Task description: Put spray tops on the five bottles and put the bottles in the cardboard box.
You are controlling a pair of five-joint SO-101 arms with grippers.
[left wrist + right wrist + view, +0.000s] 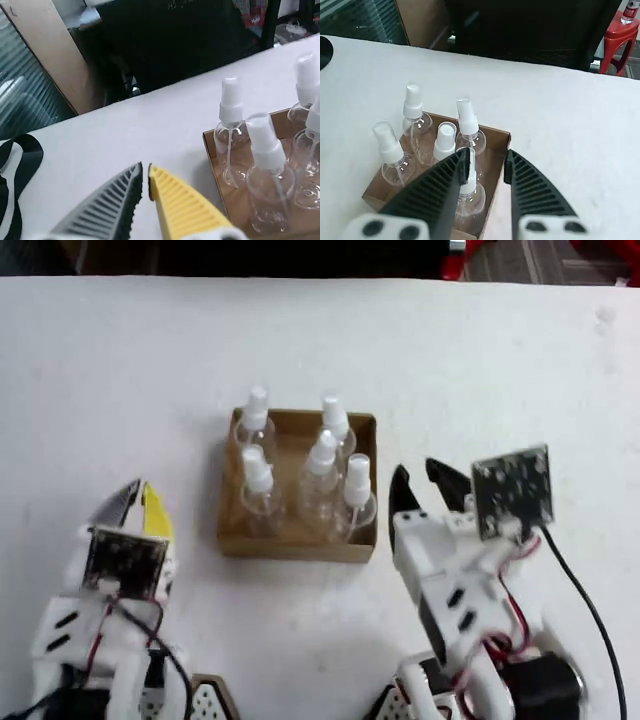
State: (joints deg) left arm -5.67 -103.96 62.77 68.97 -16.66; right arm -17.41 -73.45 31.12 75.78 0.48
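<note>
One bottle (470, 197) sits partly behind my right gripper (486, 152), its fingers apart and empty. The cardboard box (295, 545) holds five bottles (322, 465) with spray tops. The left gripper (145, 172) is closed on nothing.

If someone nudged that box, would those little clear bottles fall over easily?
Probably they would wobble. The bottles look clear and empty, so likely light. Each stands tall with a spray top over a small base, so apt to tip, though the cardboard box walls and close neighbours should catch them.
</note>
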